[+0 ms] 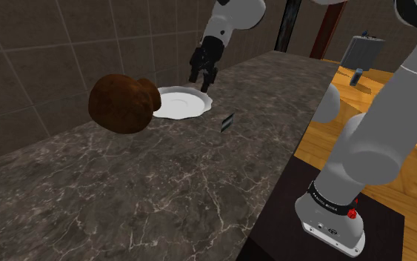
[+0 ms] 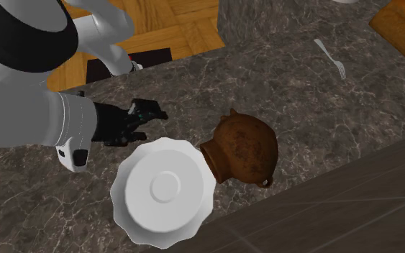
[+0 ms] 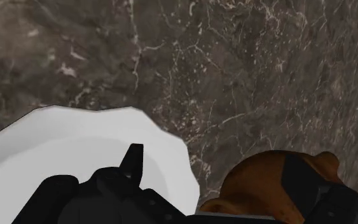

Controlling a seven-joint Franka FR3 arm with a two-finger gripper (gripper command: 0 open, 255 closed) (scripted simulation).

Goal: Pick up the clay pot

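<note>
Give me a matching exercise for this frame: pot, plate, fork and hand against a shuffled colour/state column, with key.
Things
1. clay pot
2. plate
3. fork
4. hand

Descriptions
A. white, wavy rim, nothing on it
B. black, fingers apart, by the plate's rim
C. brown, round, lying on its side with its mouth toward the plate
D. pale, lying well apart from the others, toward the second exterior view's upper right

Pairs: 1-C, 2-A, 3-D, 4-B

Brown clay pot (image 2: 245, 149), on its side
</note>
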